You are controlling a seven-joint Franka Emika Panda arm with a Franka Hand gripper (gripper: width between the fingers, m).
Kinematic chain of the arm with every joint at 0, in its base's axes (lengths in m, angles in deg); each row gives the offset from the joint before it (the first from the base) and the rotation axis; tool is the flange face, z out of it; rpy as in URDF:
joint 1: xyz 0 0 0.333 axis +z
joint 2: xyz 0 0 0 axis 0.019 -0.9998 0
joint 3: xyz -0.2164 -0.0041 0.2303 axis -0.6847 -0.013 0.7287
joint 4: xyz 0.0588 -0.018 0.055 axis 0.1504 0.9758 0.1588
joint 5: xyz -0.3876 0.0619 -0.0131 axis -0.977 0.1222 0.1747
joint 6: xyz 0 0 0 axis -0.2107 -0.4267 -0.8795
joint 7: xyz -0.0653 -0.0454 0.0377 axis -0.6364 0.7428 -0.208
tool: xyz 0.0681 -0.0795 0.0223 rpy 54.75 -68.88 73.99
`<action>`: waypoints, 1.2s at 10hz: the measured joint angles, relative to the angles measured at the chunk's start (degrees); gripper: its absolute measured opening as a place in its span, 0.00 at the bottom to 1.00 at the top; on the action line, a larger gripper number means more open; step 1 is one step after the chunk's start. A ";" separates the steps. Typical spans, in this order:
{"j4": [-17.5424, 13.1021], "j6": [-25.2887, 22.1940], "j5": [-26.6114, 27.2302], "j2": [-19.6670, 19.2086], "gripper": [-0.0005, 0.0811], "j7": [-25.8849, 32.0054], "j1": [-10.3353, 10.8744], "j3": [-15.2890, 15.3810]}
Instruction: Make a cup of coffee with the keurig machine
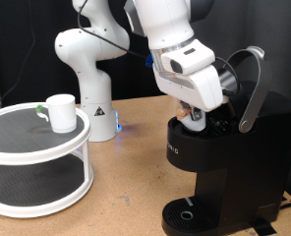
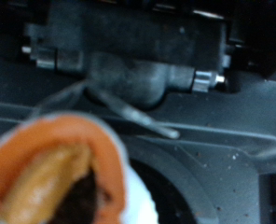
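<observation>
Exterior view: the hand (image 1: 192, 115) sat at the open top of the keurig machine (image 1: 219, 167), which stood at the desk's (image 1: 126, 187) right edge in this view. Its silver-grey lid handle (image 1: 252, 88) was raised and tilted back, so the brew chamber was exposed. The white arm (image 1: 175, 44) reached down from the top of the view to that opening. A small orange-brown object showed just under the hand at the chamber mouth. I could not tell from this view whether the fingers were clenched on it or released.

The cup (image 1: 59, 111) stood upright on the upper tier of a round white two-tier stand (image 1: 37, 162) at the desk's left edge, handle turned towards the view's left, well apart from the machine. Its contents were not visible. The stand's lower tier was dark, and nothing could be made out on it. The round drip tray (image 1: 190, 213) at the machine's base held no cup.

Wrist view: very close and blurred. An orange-rimmed pod (image 2: 68, 182) with a dark brown centre filled the foreground, against the black interior of the machine (image 2: 138, 47). A dark round well (image 2: 213, 191) lay just beside the pod.
</observation>
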 joint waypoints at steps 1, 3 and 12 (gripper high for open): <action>-0.02 0.11 -0.02 -0.09 0.17 -0.71 0.00 0.01; -0.02 0.64 0.07 -0.35 0.17 -1.50 0.06 0.04; 0.61 5.88 7.65 -2.42 0.98 2.65 -0.05 -0.49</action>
